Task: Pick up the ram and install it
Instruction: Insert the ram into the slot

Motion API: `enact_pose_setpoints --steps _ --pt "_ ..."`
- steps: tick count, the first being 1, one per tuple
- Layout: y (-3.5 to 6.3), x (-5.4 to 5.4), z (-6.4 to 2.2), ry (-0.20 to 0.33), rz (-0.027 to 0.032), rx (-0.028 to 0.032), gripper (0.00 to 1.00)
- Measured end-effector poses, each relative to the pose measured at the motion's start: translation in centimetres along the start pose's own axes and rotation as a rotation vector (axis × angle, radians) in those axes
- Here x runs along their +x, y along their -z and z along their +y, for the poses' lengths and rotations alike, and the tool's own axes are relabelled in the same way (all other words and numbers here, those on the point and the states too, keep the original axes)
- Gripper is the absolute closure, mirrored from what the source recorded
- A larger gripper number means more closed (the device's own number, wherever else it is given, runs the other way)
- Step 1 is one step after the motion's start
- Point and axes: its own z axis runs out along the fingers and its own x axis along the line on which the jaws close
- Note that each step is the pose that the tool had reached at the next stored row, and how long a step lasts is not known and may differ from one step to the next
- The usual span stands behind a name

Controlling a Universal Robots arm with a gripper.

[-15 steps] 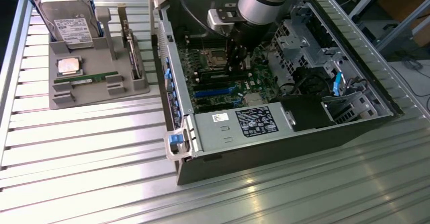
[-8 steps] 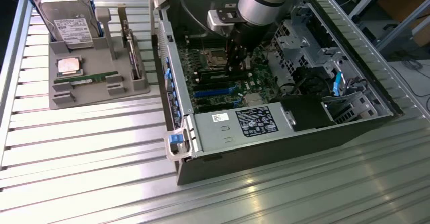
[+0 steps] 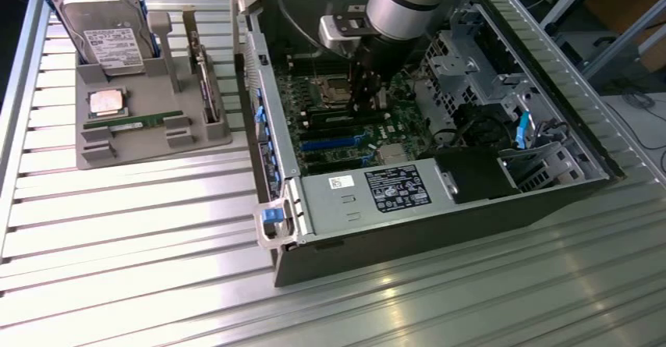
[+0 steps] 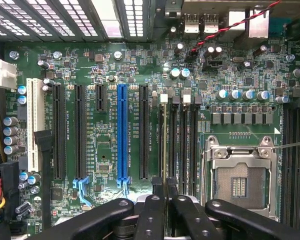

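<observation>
Inside the computer case [image 3: 312, 230], the pincer [image 4: 165, 187] grips a ram [image 4: 164, 145] (edge-on) beside the processor socket [image 4: 239, 175].

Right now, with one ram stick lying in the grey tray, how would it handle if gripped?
The ram stick looks thin and flat, so probably light and stiff, yet likely fragile if bent. Lying in the grey tray, it should not roll; its narrow edges offer little grip.

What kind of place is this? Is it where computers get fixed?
Probably a robot lab or workshop for assembling computers. An open computer case lies on a slatted metal table, a grey tray holds spare parts like a hard drive, and a robot arm reaches into the case.
</observation>
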Motion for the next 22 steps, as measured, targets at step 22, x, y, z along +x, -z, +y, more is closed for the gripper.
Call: enact_pose_setpoints --steps 22 --pt "1.84 0.1 -3.25 0.0 0.0 -0.0152 0.9"
